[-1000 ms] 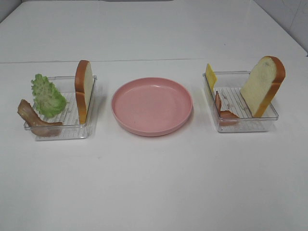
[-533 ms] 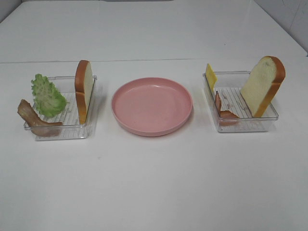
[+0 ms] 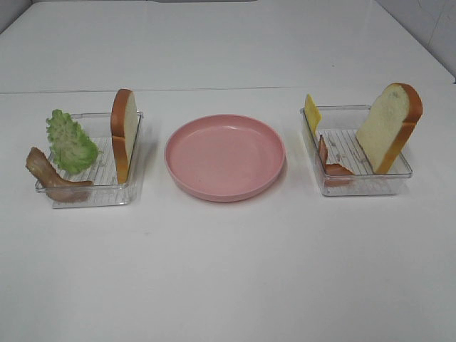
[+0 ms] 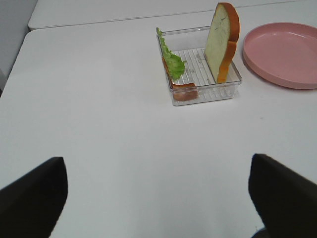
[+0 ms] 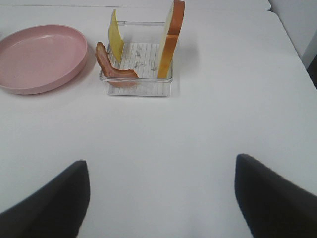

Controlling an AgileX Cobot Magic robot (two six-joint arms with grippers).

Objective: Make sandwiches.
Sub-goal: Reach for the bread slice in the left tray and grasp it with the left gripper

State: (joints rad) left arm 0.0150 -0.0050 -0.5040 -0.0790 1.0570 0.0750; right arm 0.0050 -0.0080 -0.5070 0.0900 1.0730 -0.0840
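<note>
No sandwiches are in view; the toy parts lie apart. At the left, a bread slice (image 3: 125,135) stands on edge beside frilly lettuce (image 3: 70,142) and a bacon strip (image 3: 50,178). At the right, a second bread slice (image 3: 390,127) leans, with a yellow cheese square (image 3: 312,112) and bacon (image 3: 329,160). My left gripper (image 4: 157,158) is open above bare table, well short of the left bread (image 4: 223,39). My right gripper (image 5: 161,159) is open too, well short of the right bread (image 5: 171,37). Neither gripper shows in the high view.
The left parts sit in a clear tray (image 3: 89,192), the right parts in another (image 3: 360,187). A round pink plate (image 3: 224,192) lies between the trays with nothing on it. The white table runs well past the left tray's outer side (image 4: 20,59).
</note>
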